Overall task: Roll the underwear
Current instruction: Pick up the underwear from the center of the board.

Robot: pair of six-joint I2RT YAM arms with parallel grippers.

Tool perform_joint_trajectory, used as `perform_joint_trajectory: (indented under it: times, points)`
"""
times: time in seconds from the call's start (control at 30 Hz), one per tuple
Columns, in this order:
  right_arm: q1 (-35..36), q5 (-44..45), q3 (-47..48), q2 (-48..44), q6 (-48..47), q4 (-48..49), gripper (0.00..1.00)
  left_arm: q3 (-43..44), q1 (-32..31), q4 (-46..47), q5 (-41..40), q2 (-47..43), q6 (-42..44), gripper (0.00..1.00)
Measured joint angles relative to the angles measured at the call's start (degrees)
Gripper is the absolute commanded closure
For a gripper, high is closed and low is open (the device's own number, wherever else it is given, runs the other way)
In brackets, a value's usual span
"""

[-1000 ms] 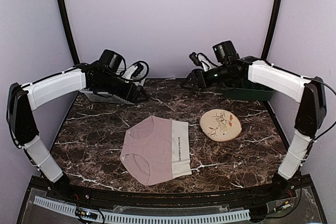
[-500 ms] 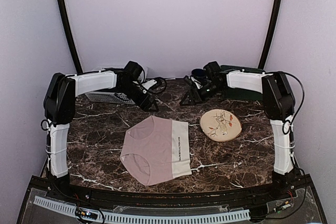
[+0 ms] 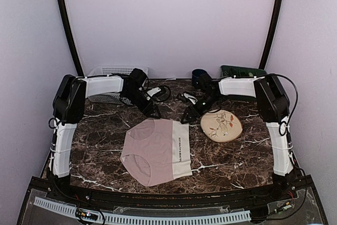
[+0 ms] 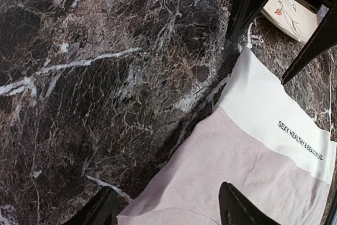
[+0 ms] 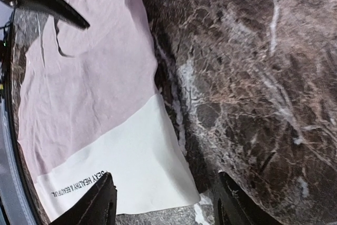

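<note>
- The underwear (image 3: 154,150) lies spread flat at the middle of the dark marbled surface (image 3: 95,135). Its dusty-pink body is on your left and its wide cream waistband on your right.
- A line of small dark lettering runs along the waistband, and the left wrist view shows it reading "SEXY HEALTHY & BEAUTIFUL".
- Your left pincer (image 3: 155,113) hangs over the garment's far left corner, reaching in from the left arm. In its own wrist view its fingers stand wide apart with nothing between them, framing the pink edge where it meets the bare stone.
- Your right pincer (image 3: 187,118) sits over the far corner of the waistband, near the left one. Its wrist view shows it spread wide and empty too, with one finger (image 5: 100,201) over the cream band and the other over bare stone.
- Whether either set of tips touches the cloth or the surface, you cannot tell from these views.
- The right pincer also appears at the top of the left wrist view as two dark fingers angled down over the waistband corner.
- A round cream plate (image 3: 221,125) with a sprig pattern rests on the surface just to the right of the waistband, not touching it. It lies beneath the right arm.
- A white slotted basket (image 3: 111,70) stands at the far left against the back wall.
- A dark green bin (image 3: 243,70) stands at the far right.
</note>
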Motion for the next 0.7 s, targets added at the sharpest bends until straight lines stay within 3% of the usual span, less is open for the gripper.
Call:
perform_joint_trajectory:
  times: [0.27, 0.43, 0.7]
  points:
    - [1.73, 3.19, 0.07, 2.03, -2.60, -0.76, 0.62, 0.00, 0.00, -0.02, -2.21, 0.70, 0.61, 0.36]
    - [1.75, 4.37, 0.07, 2.03, -3.06, -0.81, 0.69, -0.07, 0.11, -0.04, -3.65, 1.46, 1.05, 0.39]
    - [2.25, 6.51, 0.07, 2.03, -3.26, -0.72, 0.80, -0.70, 0.17, -0.55, -6.80, 2.19, 2.82, 0.55]
